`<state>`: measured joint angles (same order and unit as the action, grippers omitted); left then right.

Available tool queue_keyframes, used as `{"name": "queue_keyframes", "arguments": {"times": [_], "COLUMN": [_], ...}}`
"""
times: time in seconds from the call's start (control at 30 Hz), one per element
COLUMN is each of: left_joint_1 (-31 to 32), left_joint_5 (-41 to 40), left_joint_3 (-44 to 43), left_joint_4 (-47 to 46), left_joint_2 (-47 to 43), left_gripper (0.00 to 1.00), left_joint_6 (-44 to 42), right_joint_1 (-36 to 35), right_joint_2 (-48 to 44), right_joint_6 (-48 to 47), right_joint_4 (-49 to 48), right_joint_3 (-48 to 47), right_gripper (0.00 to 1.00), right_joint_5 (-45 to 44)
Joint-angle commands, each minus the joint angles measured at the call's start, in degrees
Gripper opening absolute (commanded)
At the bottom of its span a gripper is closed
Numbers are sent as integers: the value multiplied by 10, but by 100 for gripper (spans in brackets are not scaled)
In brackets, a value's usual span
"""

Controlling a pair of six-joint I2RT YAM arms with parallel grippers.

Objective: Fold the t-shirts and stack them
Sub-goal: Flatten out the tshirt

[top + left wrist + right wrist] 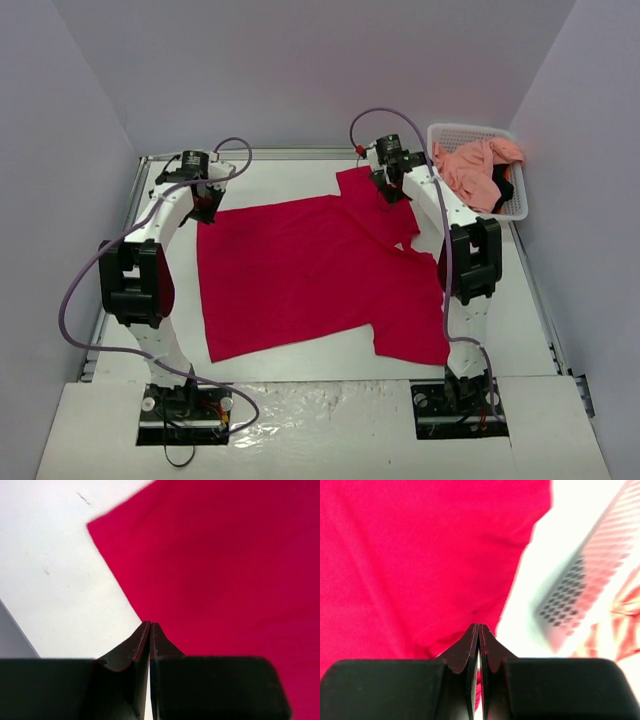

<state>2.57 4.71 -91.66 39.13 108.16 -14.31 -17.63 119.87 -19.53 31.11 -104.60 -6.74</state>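
A crimson red t-shirt (pixel 310 270) lies spread flat on the white table, one sleeve toward the back right. My left gripper (pixel 207 208) hovers at the shirt's back left corner. In the left wrist view its jaws (pixel 150 624) are shut right over the red cloth's edge (pixel 225 570), with nothing seen between them. My right gripper (pixel 388 192) sits over the back right sleeve. Its jaws (pixel 479 625) are shut above the red cloth (pixel 420 555), holding nothing visible. A salmon pink t-shirt (pixel 470 165) lies crumpled in the basket with a bit of black garment (pixel 503 190).
The white lattice basket (pixel 470 128) stands at the back right corner, close to the right arm; it shows blurred in the right wrist view (pixel 570 595). Grey walls enclose the table (pixel 290 175) on three sides. Both arm bases are bolted at the near edge.
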Motion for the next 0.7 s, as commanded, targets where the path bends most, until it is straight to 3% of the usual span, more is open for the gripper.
{"name": "queue_keyframes", "arguments": {"times": [0.0,0.33,0.67], "left_joint_1": [9,32,36], "left_joint_5": [16,23,13], "left_joint_3": [39,119,91], "left_joint_4": [2,-49,-18], "left_joint_2": [-54,-48,33], "left_gripper": [2,2,2], "left_joint_6": [7,23,27], "right_joint_1": [4,5,9], "right_joint_2": [47,175,220], "right_joint_6": [-2,49,55], "right_joint_4": [20,20,20], "right_joint_3": [-52,-177,-160], "right_gripper": [0,0,0], "right_joint_5": [-35,-47,-45]}}
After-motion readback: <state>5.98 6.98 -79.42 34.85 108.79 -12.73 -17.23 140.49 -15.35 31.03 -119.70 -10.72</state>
